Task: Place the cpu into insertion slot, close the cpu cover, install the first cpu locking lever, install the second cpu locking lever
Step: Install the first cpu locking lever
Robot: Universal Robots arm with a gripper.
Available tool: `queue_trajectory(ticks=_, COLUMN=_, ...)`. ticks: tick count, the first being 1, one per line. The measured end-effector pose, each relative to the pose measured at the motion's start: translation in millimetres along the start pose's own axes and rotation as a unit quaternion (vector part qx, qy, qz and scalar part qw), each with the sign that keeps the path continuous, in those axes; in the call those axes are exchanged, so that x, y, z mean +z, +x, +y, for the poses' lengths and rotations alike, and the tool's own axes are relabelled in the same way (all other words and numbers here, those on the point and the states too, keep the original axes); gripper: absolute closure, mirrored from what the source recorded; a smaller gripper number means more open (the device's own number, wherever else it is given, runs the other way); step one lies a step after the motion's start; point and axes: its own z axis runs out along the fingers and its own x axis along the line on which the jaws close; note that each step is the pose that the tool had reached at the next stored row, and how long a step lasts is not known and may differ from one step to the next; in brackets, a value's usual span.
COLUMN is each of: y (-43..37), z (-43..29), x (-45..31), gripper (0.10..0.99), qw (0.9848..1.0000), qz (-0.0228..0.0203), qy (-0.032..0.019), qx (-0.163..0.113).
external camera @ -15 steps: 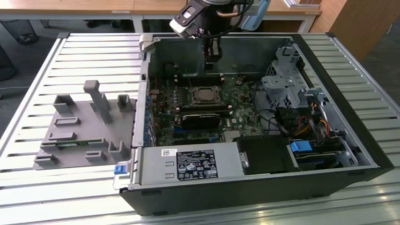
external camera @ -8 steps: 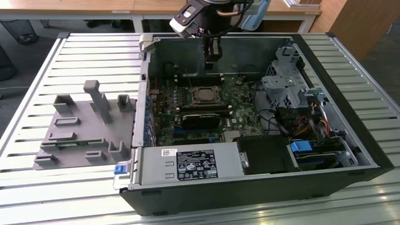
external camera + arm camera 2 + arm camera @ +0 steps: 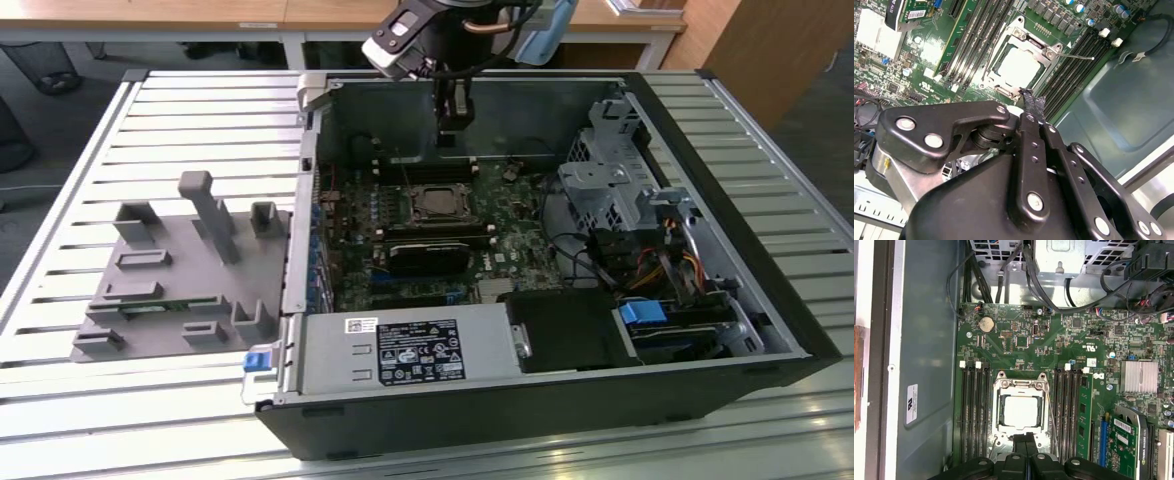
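The cpu (image 3: 1020, 411) lies flat in the insertion slot (image 3: 999, 415) on the green board, its pale metal top showing through the window of the cpu cover (image 3: 1020, 388). The silver cover lies down over the socket. A thin wire locking lever (image 3: 1079, 56) sticks out along the socket's side toward the memory slots. My gripper (image 3: 1025, 441) hangs just above the socket's edge with its black fingers pressed together and nothing between them. In the exterior view the gripper (image 3: 454, 125) reaches down into the open case, a little behind the cpu (image 3: 434, 201).
Long black memory slots (image 3: 974, 410) flank the socket on both sides. A green card (image 3: 1121, 440) and heatsink (image 3: 1140, 376) sit close by, with cables (image 3: 1004, 270) and a drive cage (image 3: 607, 190) along the case walls. A grey fixture (image 3: 180, 270) stands on the slatted table.
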Motion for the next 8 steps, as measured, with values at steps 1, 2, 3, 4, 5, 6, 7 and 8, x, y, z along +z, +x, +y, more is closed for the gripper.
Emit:
queue_trajectory(ticks=1, y=0.0, z=0.0, x=-0.2, gripper=0.969, qw=1.0000, qz=0.0000, qy=0.0000, qx=0.000)
queue_trajectory(ticks=2, y=0.0, z=0.0, x=-0.4, gripper=0.969, qw=1.0000, qz=0.0000, qy=0.0000, qx=0.000)
queue_trajectory(ticks=3, y=0.0, z=0.0, x=-0.6, gripper=0.969, qw=1.0000, qz=0.0000, qy=0.0000, qx=0.000)
queue_trajectory(ticks=4, y=0.0, z=0.0, x=-0.7, gripper=0.969, qw=1.0000, qz=0.0000, qy=0.0000, qx=0.000)
queue_trajectory(ticks=5, y=0.0, z=0.0, x=-0.9, gripper=0.969, qw=1.0000, qz=0.0000, qy=0.0000, qx=0.000)
queue_trajectory(ticks=6, y=0.0, z=0.0, x=-1.1, gripper=0.969, qw=1.0000, qz=0.0000, qy=0.0000, qx=0.000)
queue_trajectory(ticks=7, y=0.0, z=0.0, x=-1.3, gripper=0.969, qw=1.0000, qz=0.0000, qy=0.0000, qx=0.000)
queue_trajectory(ticks=8, y=0.0, z=0.0, x=-1.5, gripper=0.969, qw=1.0000, qz=0.0000, qy=0.0000, qx=0.000)
